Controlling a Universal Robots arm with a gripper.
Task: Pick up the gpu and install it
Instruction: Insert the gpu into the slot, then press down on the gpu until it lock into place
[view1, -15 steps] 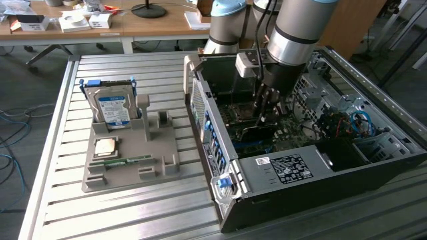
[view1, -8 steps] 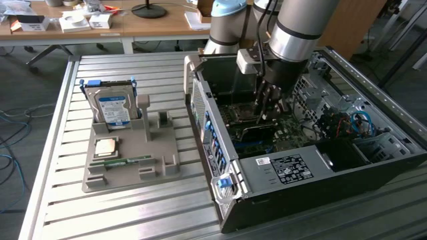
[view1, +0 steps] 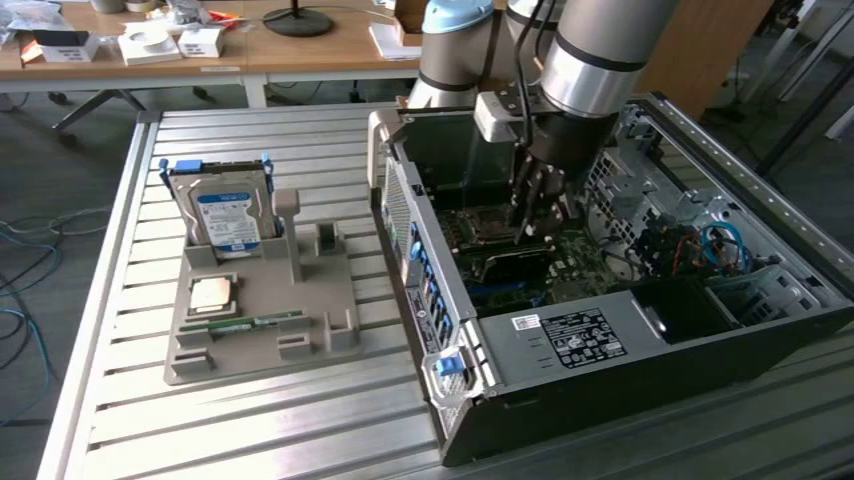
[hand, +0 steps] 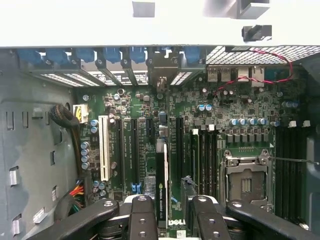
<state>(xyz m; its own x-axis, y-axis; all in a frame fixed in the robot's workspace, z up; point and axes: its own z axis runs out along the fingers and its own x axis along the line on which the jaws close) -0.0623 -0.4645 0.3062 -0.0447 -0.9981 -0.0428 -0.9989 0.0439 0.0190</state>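
Closest in the wrist view, the black 2-fingered gripper (hand: 172, 210) was part open over the gpu (hand: 161, 185), a thin black circuit card seen edge-on, standing over the long slots of the green motherboard (hand: 250, 115). Whether it was seated, I couldn't tell.

In the exterior view the gripper (view1: 541, 205) reached down inside the open black computer case (view1: 601, 340). So the pickup looked done and the install was underway.
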